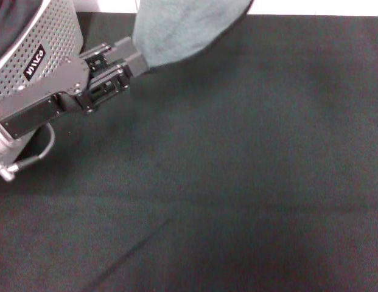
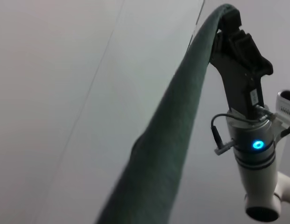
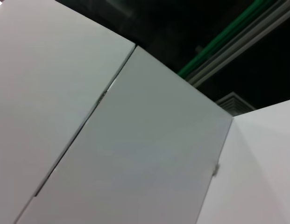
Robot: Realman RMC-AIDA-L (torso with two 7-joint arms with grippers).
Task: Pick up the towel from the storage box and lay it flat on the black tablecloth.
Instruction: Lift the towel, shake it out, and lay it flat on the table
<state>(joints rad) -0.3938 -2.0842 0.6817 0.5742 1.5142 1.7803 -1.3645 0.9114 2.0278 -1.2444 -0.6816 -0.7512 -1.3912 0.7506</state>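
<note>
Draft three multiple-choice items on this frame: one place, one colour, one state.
1. In the head view, where is the storage box?
A. far left corner
B. near right corner
C. centre of the cloth

2. Which colour is the towel side facing the head camera?
A. bright yellow-orange
B. grey-green
C. white

3. What is the towel's state?
A. lying flat on the cloth
B. inside the box
C. held up in the air

Answers:
1 A: the storage box sits at the far left, behind the left arm.
2 B: the towel shows only grey-green there.
3 C: the left pincer is part open beside its edge above the black tablecloth, and the left wrist view shows the right pincer gripping its other end.
</note>
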